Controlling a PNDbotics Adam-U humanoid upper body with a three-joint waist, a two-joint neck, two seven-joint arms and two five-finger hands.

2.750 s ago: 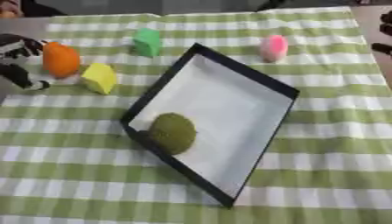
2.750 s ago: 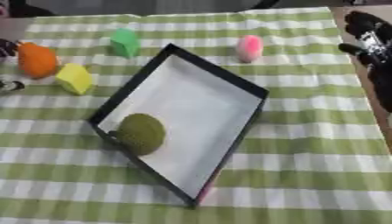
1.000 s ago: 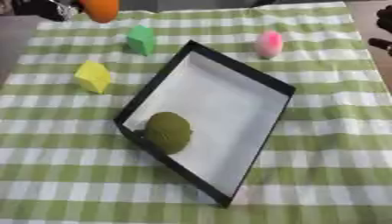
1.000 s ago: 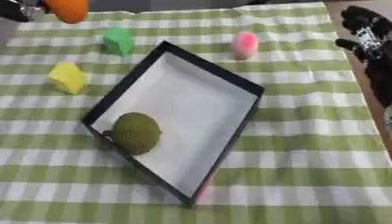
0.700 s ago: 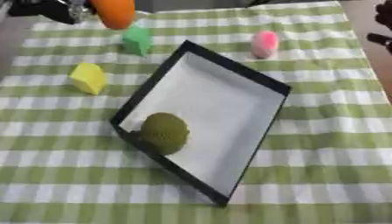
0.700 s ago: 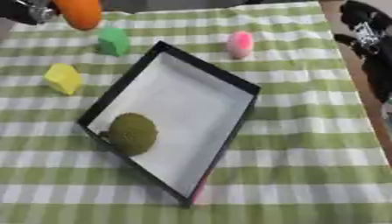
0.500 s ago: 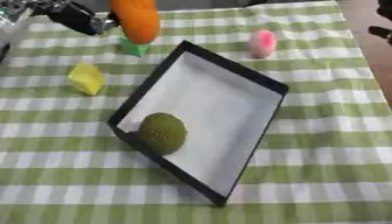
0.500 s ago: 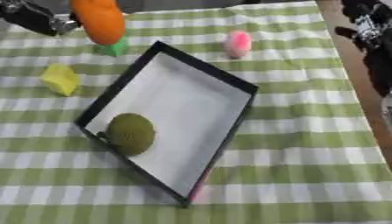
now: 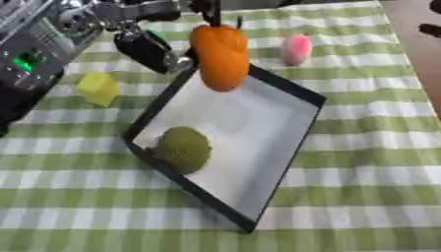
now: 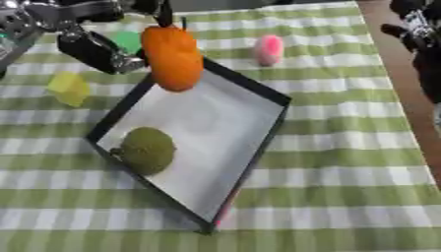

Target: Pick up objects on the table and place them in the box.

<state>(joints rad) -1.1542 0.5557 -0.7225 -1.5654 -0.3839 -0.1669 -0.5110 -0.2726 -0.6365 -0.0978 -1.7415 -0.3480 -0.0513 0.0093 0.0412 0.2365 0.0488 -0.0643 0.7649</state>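
Observation:
My left hand (image 9: 148,45) is shut on an orange, oval object (image 9: 221,56) and holds it in the air over the far left corner of the box. The box (image 9: 289,87) has a black rim and a white floor, and lies askew mid-table. Inside it, at the near left, sits a round olive-green object (image 9: 182,149). A yellow block (image 9: 99,87) lies on the cloth left of the box. Beyond the box's far corner stands a pink object (image 9: 296,49). A green block (image 10: 129,40) peeks out behind my left hand. My right hand (image 10: 412,25) shows dark at the upper right edge.
A green-and-white checked cloth (image 9: 362,162) covers the table. Its right edge (image 10: 392,83) borders a brown strip. My left arm's silver and black parts (image 9: 34,54) fill the upper left corner.
My left hand has carried the orange object from the far left of the table rightward, to above the box's far left corner. The camera has also shifted. The right hand stays put.

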